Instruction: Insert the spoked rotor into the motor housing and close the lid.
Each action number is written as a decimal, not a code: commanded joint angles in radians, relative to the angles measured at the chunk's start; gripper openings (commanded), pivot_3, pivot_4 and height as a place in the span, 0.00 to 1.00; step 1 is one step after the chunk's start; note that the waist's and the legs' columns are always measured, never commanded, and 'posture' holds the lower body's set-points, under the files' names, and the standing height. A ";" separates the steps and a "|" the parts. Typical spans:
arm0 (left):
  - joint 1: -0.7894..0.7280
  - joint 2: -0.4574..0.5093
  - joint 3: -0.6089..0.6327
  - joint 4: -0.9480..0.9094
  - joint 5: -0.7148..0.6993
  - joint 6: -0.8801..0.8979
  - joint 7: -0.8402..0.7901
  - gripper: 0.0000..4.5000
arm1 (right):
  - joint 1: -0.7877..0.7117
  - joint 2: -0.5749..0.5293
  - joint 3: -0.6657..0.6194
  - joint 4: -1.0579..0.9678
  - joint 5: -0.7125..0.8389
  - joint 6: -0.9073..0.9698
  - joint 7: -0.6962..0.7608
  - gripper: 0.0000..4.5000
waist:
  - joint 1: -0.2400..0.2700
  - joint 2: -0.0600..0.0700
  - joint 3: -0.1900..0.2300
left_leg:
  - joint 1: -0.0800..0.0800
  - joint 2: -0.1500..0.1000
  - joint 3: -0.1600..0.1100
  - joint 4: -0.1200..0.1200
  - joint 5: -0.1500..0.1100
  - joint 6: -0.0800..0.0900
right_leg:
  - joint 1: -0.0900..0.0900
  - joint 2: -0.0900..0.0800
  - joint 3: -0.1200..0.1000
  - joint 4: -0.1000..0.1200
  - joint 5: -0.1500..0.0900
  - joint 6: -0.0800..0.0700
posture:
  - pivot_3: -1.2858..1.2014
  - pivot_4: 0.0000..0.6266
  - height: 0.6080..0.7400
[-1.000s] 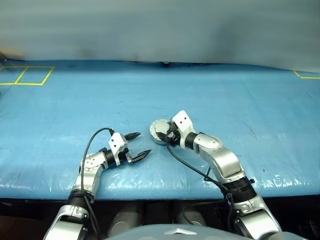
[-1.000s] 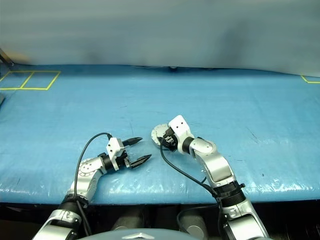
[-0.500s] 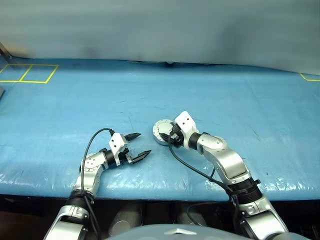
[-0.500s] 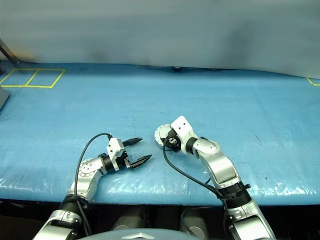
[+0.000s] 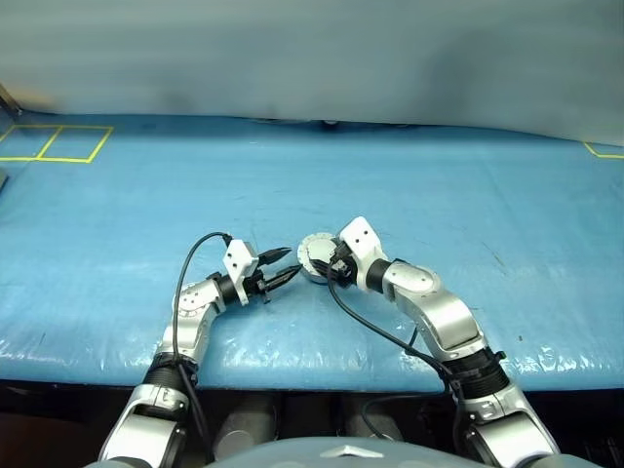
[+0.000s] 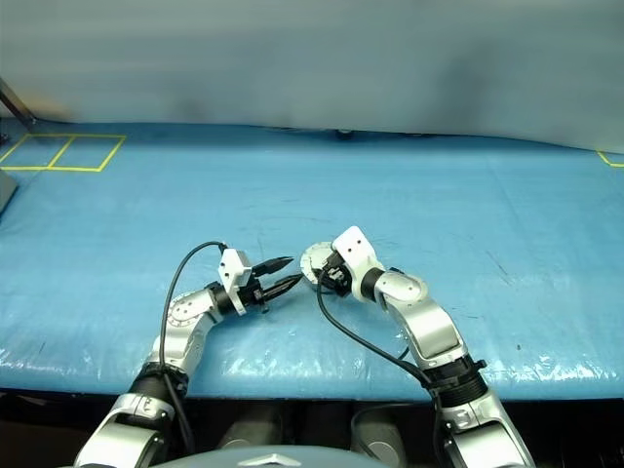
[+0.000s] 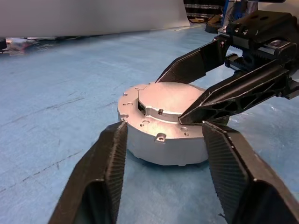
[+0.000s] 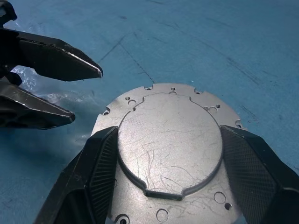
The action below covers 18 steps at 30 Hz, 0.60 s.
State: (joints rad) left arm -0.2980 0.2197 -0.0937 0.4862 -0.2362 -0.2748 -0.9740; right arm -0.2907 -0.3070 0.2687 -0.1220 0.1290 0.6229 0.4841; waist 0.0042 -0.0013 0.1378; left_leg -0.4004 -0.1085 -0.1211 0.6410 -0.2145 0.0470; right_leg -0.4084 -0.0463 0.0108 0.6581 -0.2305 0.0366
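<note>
The motor housing (image 5: 308,255) lies flat on the blue table, a round silver case (image 7: 159,144). Its lid (image 8: 168,140) is down, showing the plain grey face with the raised circle. My right gripper (image 5: 330,263) reaches over it from the right, and its fingers (image 8: 252,163) are shut against both sides of the lid's raised circle. My left gripper (image 5: 292,261) hovers just left of the housing, pointing at it. It is open and holds nothing, and its fingers (image 7: 107,163) are short of the case wall. The spoked rotor is hidden.
A blue plastic sheet (image 5: 439,195) covers the table, and its front edge (image 5: 312,375) runs just below my arms. Yellow tape squares (image 5: 54,143) mark the far left, with another yellow corner (image 5: 600,149) at the far right. A grey wall stands behind.
My left gripper has moved right and slightly up to the housing, and its jaws have narrowed. The right gripper has stayed on the lid.
</note>
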 commanded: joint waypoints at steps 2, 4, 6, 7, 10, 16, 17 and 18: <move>-0.039 -0.012 -0.022 0.035 0.035 -0.033 0.009 0.13 | 0.051 -0.015 0.004 0.074 -0.035 0.073 -0.033 0.67 | -0.001 0.000 0.000 | 0.000 0.000 0.000 0.000 0.000 0.000 | 0.000 0.000 0.000 0.000 0.000 0.000 | 0.52 0.24 1.00; -0.050 -0.016 -0.026 0.049 0.049 -0.038 0.017 0.01 | 0.057 -0.015 0.000 0.067 -0.033 0.074 -0.036 0.67 | 0.000 0.000 0.000 | 0.000 0.000 0.000 0.000 0.000 0.000 | 0.000 0.000 0.000 0.000 0.000 0.000 | 0.52 0.24 1.00; -0.057 -0.017 -0.032 0.059 0.067 -0.043 0.029 0.01 | 0.061 -0.015 -0.002 0.063 -0.033 0.074 -0.038 0.67 | 0.001 0.000 0.000 | 0.000 0.000 0.000 -0.001 0.000 0.000 | 0.000 0.000 0.000 -0.001 0.000 0.000 | 0.52 0.24 1.00; -0.060 -0.017 -0.033 0.064 0.075 -0.044 0.039 0.01 | 0.063 -0.014 -0.003 0.062 -0.033 0.073 -0.039 0.67 | 0.002 0.000 0.000 | 0.000 0.000 0.000 -0.001 0.000 0.000 | 0.000 0.000 0.000 -0.001 0.000 0.000 | 0.52 0.24 1.00; -0.069 -0.011 -0.047 0.078 0.120 -0.045 0.075 0.01 | 0.069 -0.010 -0.007 0.055 -0.029 0.072 -0.043 0.67 | 0.006 0.000 0.000 | 0.000 0.000 0.000 -0.001 0.000 0.000 | 0.000 0.000 0.000 -0.001 0.000 0.001 | 0.52 0.24 1.00; -0.075 -0.028 -0.061 0.079 0.145 -0.034 0.101 0.01 | 0.080 -0.003 -0.008 0.031 -0.021 0.073 -0.046 0.67 | 0.012 0.000 0.000 | 0.000 0.000 0.000 -0.002 0.000 0.000 | 0.000 0.000 0.000 -0.002 0.000 0.001 | 0.52 0.24 1.00; -0.073 -0.026 -0.068 0.077 0.149 -0.031 0.097 0.01 | 0.083 -0.002 -0.008 0.028 -0.017 0.074 -0.045 0.67 | 0.012 0.000 0.000 | 0.000 0.000 0.000 -0.002 0.000 0.000 | 0.000 0.000 0.000 -0.002 0.000 0.001 | 0.52 0.24 1.00; -0.070 -0.023 -0.073 0.075 0.151 -0.028 0.093 0.01 | 0.084 -0.002 -0.009 0.025 -0.015 0.074 -0.044 0.67 | 0.013 -0.001 0.000 | 0.000 0.000 0.000 -0.002 0.000 0.000 | 0.000 0.000 0.000 -0.002 0.000 0.001 | 0.52 0.24 1.00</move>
State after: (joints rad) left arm -0.3651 0.1984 -0.1429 0.5617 -0.1077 -0.3134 -0.8779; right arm -0.2510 -0.3007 0.2552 -0.1588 0.1294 0.6229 0.4523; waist 0.0170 -0.0018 0.1378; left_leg -0.4003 -0.1086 -0.1213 0.6384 -0.2145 0.0470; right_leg -0.4083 -0.0466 0.0103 0.6556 -0.2306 0.0374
